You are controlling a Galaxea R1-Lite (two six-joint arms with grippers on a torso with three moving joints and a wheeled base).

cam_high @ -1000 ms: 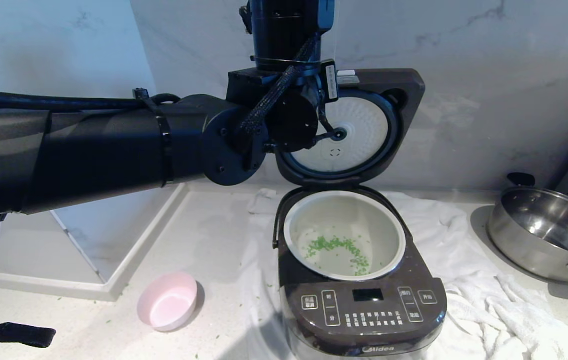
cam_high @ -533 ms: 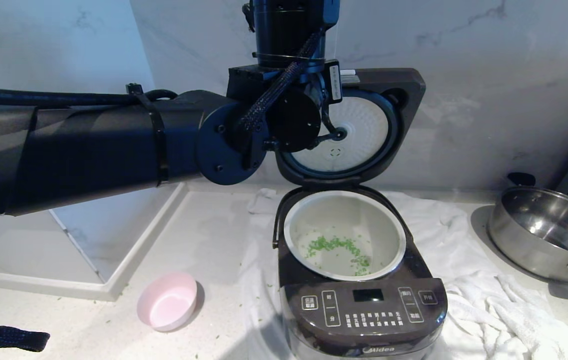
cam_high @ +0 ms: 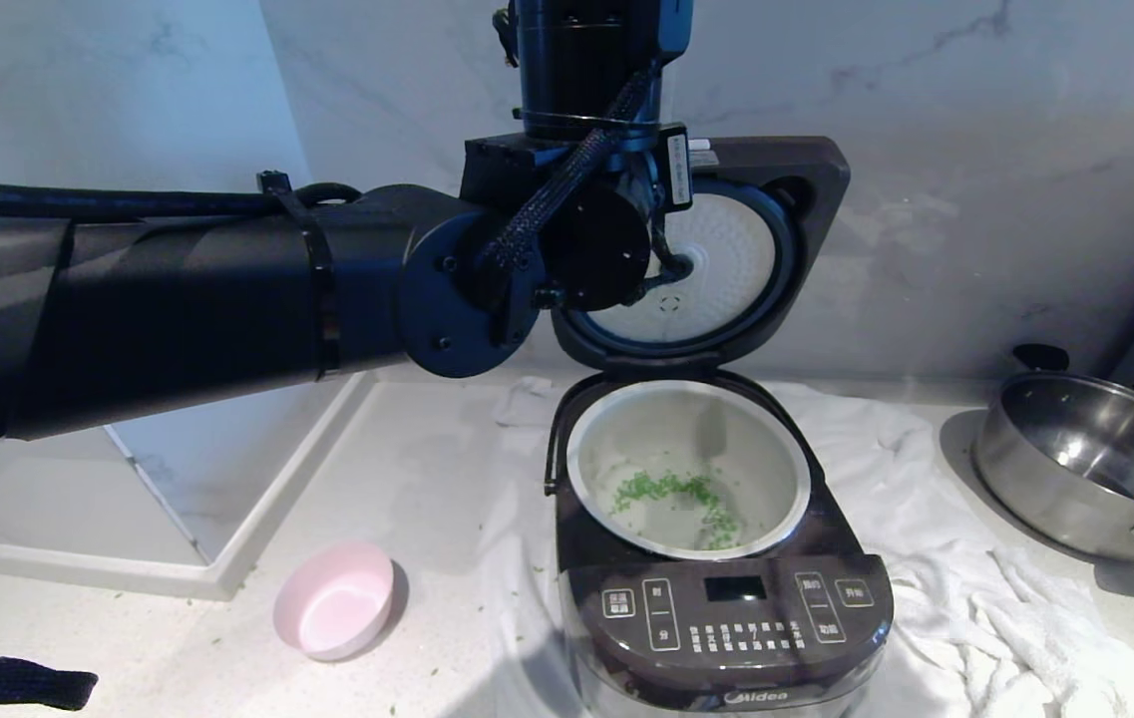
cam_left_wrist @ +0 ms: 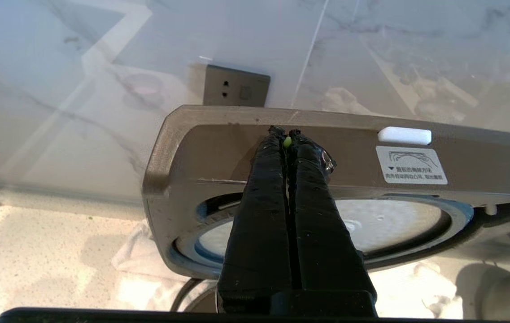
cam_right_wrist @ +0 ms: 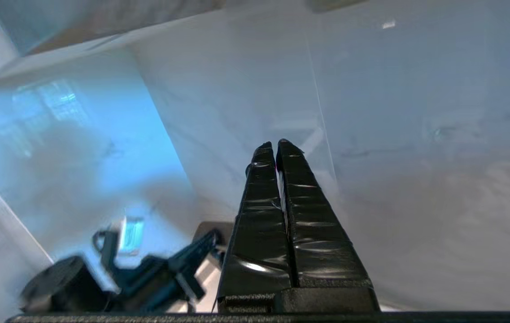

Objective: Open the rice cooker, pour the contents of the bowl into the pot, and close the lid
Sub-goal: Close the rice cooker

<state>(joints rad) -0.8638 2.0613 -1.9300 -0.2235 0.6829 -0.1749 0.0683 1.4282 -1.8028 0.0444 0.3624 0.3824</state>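
- Rice cooker (cam_high: 721,558) sits on a white cloth (cam_high: 965,598) on the bench (cam_high: 178,648), lid (cam_high: 786,199) standing fully up vs the marble wall (cam_high: 975,150); white dimpled plate on its underside faces fwd.
- Pot (cam_high: 688,469) is seated in the cooker body, cream-white; the contents (cam_high: 676,494), green chopped bits, lie scattered across its bottom.
- Bowl (cam_high: 335,600), pale pink, sits upright on the bench to the robot's left of the cooker, well apart from it; nothing seen inside. A few green specks on the bench nearby.
- Left tool (cam_left_wrist: 287,134): fingers pressed together, tips at the upper edge of the raised lid; a tiny green bit is stuck btwn the tips, otherwise no grip on anything. In head view the left arm reaches across from the left w/ its wrist in front of the lid.
- Right tool (cam_right_wrist: 277,144): fingers closed together, holding nothing, raised toward the wall; not seen in head view.
- Steel pan (cam_high: 1090,464) w/ black handles sits at the right, apart from the cooker.
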